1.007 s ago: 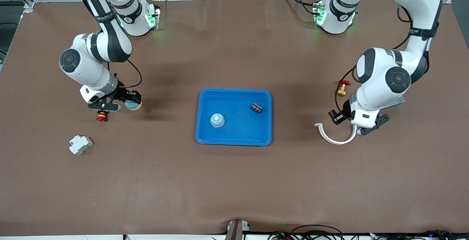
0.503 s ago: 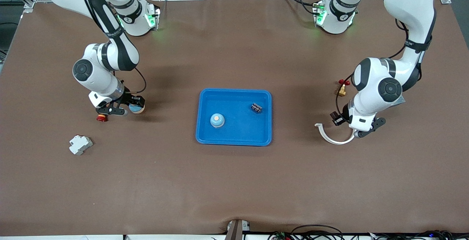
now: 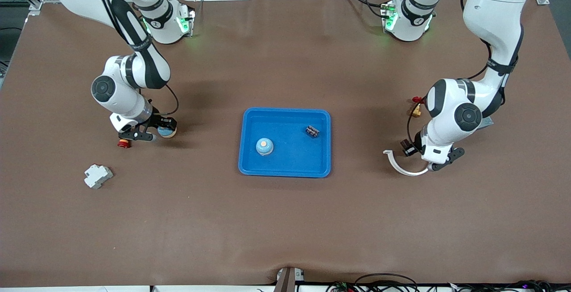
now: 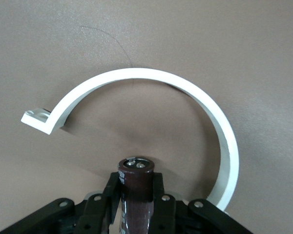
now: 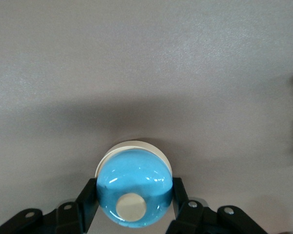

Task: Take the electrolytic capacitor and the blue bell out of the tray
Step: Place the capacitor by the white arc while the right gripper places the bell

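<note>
Blue bell [image 5: 134, 187] and brown capacitor [image 4: 136, 187] each clamped in jaws.

Right arm: bent steeply down from its base, wrist low over the desk; right hand [image 3: 149, 130] clamped on a blue bell [image 5: 133, 187]. Left arm: elbow high, forearm dropped; left hand [image 3: 424, 154] clamped on a brown capacitor [image 4: 136, 187].
</note>
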`<state>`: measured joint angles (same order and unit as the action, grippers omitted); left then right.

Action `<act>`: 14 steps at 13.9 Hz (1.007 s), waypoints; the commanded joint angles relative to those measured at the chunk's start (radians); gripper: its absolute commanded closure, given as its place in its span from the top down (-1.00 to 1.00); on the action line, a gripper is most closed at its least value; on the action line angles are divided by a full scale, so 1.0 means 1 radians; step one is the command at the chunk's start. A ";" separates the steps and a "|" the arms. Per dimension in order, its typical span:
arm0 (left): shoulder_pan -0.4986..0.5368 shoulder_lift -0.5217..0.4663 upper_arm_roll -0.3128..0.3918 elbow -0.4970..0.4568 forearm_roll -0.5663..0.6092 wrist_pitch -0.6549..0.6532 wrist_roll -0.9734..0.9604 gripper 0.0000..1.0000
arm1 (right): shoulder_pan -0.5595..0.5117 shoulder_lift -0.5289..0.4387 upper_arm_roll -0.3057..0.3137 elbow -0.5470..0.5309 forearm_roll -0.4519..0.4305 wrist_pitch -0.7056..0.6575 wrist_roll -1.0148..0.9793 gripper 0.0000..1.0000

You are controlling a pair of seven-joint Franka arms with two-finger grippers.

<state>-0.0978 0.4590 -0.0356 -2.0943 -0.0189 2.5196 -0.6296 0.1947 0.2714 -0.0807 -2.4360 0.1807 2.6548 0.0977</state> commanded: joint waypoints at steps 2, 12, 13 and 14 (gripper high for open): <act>0.018 0.013 -0.003 0.017 0.017 0.007 0.002 -1.00 | -0.023 0.009 0.016 -0.002 0.025 0.016 -0.013 -1.00; 0.009 -0.037 -0.009 0.020 0.017 -0.053 -0.019 1.00 | -0.021 0.052 0.018 0.032 0.042 0.037 -0.001 1.00; 0.007 -0.061 -0.012 0.048 0.017 -0.108 -0.033 1.00 | -0.018 0.051 0.019 0.037 0.042 0.033 -0.001 1.00; 0.004 -0.071 -0.013 0.081 0.017 -0.181 -0.045 1.00 | -0.014 0.046 0.019 0.046 0.042 0.019 0.007 1.00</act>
<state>-0.0887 0.4436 -0.0435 -2.0508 -0.0189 2.4565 -0.6400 0.1934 0.3098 -0.0792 -2.4156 0.1962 2.6873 0.1015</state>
